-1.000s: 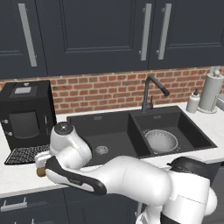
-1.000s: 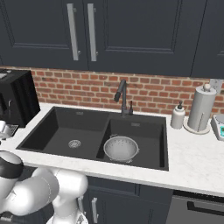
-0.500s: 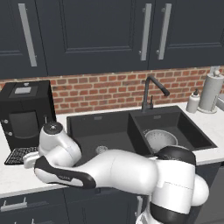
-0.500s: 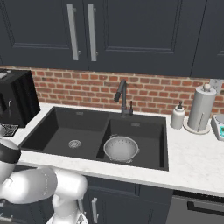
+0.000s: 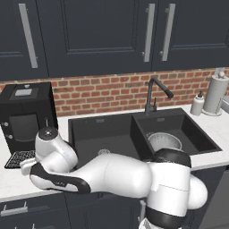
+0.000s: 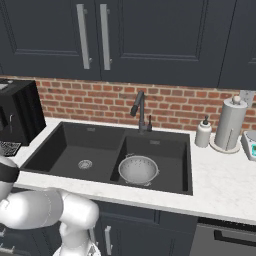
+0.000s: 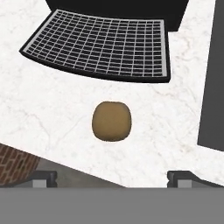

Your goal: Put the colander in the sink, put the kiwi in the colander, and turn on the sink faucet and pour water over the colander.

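Claw (image 7: 112, 177) wide open, nothing held, hanging over the white counter (image 7: 52, 118). Kiwi (image 7: 112, 121) lies on the counter just ahead of the tips, centred between them, not touching. Black drip grate (image 7: 98, 46) beyond it. Colander (image 6: 138, 169) sits in the sink's (image 6: 75, 145) right basin, well off from the claw, below the faucet (image 6: 140, 111).

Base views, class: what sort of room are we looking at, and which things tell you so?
A kitchen, rendered: a black double-basin sink with a faucet set in a white counter, dark cabinets above a brick backsplash.
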